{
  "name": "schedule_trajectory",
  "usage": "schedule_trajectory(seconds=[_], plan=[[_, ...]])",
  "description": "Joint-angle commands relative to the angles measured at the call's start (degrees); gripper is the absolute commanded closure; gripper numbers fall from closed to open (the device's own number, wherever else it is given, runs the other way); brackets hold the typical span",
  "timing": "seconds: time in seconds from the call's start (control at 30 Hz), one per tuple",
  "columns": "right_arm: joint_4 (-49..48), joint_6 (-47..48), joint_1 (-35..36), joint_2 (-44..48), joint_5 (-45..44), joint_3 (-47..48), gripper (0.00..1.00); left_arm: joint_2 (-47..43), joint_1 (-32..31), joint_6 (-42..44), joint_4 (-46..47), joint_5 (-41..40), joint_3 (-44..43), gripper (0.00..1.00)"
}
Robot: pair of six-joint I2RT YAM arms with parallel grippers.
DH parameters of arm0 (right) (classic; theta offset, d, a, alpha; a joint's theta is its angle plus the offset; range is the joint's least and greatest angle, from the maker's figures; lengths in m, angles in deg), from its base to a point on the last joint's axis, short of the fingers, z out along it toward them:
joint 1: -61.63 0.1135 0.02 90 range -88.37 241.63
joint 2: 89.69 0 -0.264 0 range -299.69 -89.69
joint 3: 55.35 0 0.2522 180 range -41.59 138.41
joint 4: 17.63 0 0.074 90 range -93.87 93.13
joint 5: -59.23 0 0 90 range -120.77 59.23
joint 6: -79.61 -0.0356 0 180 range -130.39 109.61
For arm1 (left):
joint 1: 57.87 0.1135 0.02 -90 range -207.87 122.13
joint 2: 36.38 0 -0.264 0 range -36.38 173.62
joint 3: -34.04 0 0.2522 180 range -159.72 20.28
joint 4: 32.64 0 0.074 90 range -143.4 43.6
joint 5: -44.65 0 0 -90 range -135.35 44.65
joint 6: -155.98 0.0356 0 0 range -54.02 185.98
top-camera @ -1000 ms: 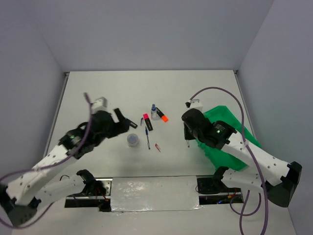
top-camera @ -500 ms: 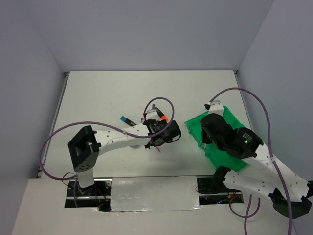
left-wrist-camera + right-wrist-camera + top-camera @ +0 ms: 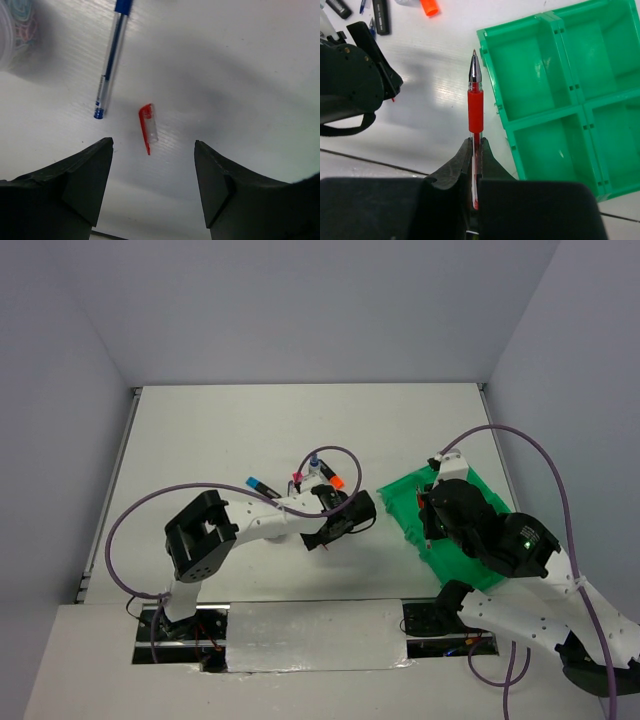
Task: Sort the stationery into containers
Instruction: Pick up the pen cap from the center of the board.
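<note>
My right gripper [image 3: 475,145] is shut on a red pen [image 3: 475,100], tip pointing away, held above the table just left of the green tray [image 3: 540,117]; in the top view the gripper [image 3: 430,515] sits at the tray's [image 3: 402,495] left edge. My left gripper [image 3: 152,144] is open, its jaws wide apart, low over a small red pen cap [image 3: 148,127]. A blue pen [image 3: 111,60] lies beyond the cap and the round tub [image 3: 7,30] shows at the left. In the top view the left gripper [image 3: 340,525] is at mid-table.
A blue-capped highlighter [image 3: 258,484], a pink-capped one [image 3: 297,480], an orange-capped one [image 3: 337,481] and the white bottle [image 3: 315,465] lie behind the left gripper. The tray's compartments in the right wrist view hold nothing. The left gripper's body [image 3: 355,75] is left of the pen.
The left arm has swung from the left side to mid-table over the red cap. A blue-capped highlighter now lies where it was. The right gripper has moved right to the tray with the red pen.
</note>
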Motion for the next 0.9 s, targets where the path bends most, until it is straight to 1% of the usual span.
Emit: schedule_trajectory(seconds=[0.0,0.13,0.27,0.4,0.57,0.63,0.87], plan=[[-2.19,2.08,-0.24,0.18,1.42,0.89,1.00,0.29,1.21,-3.35,-0.13,0.71,1.41,0.22],[-2.89,2.87,-0.07,0.27,2.13,0.63,1.00,2.22,1.48,-3.35,-1.54,0.71,-0.43,0.22],[-3.24,3.40,-0.16,-0.25,2.48,0.45,1.00,3.63,2.01,-3.79,-2.33,1.23,-0.52,0.22],[-3.42,3.75,-0.24,-1.22,3.01,0.37,1.00,3.81,2.01,-3.62,-1.10,1.76,0.44,0.22],[-3.42,3.93,-0.16,-1.84,3.36,0.28,1.00,5.21,2.01,-2.65,-0.05,2.82,-0.43,0.23],[-3.51,4.01,-0.24,-1.92,3.36,0.28,1.00,5.21,2.01,-2.30,0.57,3.34,-0.26,0.26],[-3.68,4.37,-0.16,-2.10,3.98,0.19,1.00,5.21,2.18,-3.62,1.54,4.22,1.94,0.27]])
